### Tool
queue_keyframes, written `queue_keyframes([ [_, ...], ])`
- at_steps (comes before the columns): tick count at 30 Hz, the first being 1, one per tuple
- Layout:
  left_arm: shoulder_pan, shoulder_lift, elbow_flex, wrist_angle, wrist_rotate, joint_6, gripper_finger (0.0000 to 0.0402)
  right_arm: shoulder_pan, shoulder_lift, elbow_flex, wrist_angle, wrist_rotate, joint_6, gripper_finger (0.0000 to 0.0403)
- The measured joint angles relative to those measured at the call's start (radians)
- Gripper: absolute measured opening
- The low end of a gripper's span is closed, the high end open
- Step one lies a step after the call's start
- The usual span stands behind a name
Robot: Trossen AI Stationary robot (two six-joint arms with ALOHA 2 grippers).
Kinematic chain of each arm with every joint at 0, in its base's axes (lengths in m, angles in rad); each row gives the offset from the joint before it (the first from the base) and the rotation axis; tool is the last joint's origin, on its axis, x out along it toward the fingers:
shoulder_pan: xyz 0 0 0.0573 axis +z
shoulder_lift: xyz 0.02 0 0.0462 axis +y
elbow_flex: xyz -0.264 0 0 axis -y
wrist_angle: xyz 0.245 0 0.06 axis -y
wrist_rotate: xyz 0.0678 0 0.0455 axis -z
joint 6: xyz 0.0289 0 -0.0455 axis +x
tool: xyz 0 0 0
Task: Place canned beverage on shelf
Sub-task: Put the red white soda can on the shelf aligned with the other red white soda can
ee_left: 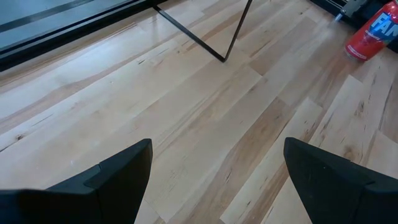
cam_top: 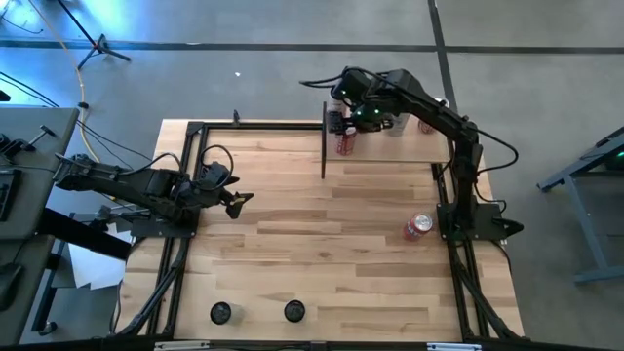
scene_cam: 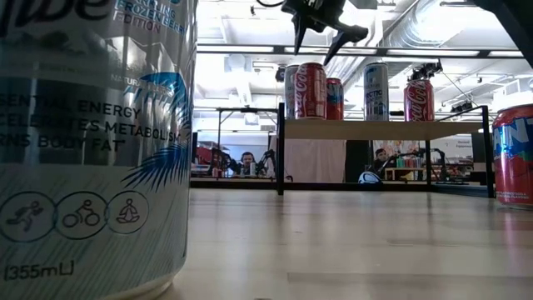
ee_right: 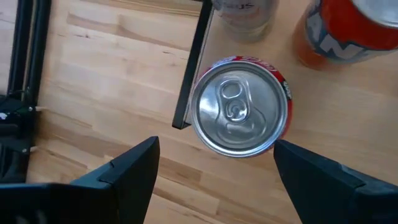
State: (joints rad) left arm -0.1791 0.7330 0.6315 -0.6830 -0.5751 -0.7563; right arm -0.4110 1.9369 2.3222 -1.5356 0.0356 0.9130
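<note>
A red cola can (ee_right: 239, 115) stands upright on the left end of the shelf (cam_top: 400, 146), a pale board on thin black uprights at the table's far right. The can also shows in the low view (scene_cam: 311, 90) and the high view (cam_top: 345, 144). My right gripper (ee_right: 214, 146) is open straight above the can, fingers pointing down on either side of its top, clear of it. In the low view the right gripper (scene_cam: 321, 37) hangs above the can. My left gripper (cam_top: 239, 202) is open and empty over the table's left middle.
Further cans stand on the shelf: a red one (scene_cam: 333, 98), a white and blue one (scene_cam: 376, 92), a red one (scene_cam: 419, 100). A red can (cam_top: 417, 226) is on the table by the right arm's base. Two cans (cam_top: 221, 312) (cam_top: 293, 311) stand at the near edge.
</note>
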Motion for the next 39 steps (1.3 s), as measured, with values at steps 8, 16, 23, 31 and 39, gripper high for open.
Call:
queue_keyframes([
  [8,0.000,0.000,0.000,0.000,0.000,0.000,0.0337,0.000,0.000,0.000,0.000,0.016,0.077,0.0302],
  [16,0.000,0.000,0.000,0.000,0.000,0.000,0.0337,0.000,0.000,0.000,-0.017,0.016,0.128,0.0305],
  [23,0.000,0.000,0.000,0.000,0.000,0.000,0.0337,0.009,0.000,0.000,-0.035,0.020,0.156,0.0346],
  [31,0.000,0.000,0.000,0.000,0.000,0.000,0.0337,0.012,0.000,0.000,-0.006,0.085,0.153,0.0394],
  [39,0.000,0.000,0.000,0.000,0.000,0.000,0.0337,0.012,0.006,-0.001,0.000,0.115,0.141,0.0397],
])
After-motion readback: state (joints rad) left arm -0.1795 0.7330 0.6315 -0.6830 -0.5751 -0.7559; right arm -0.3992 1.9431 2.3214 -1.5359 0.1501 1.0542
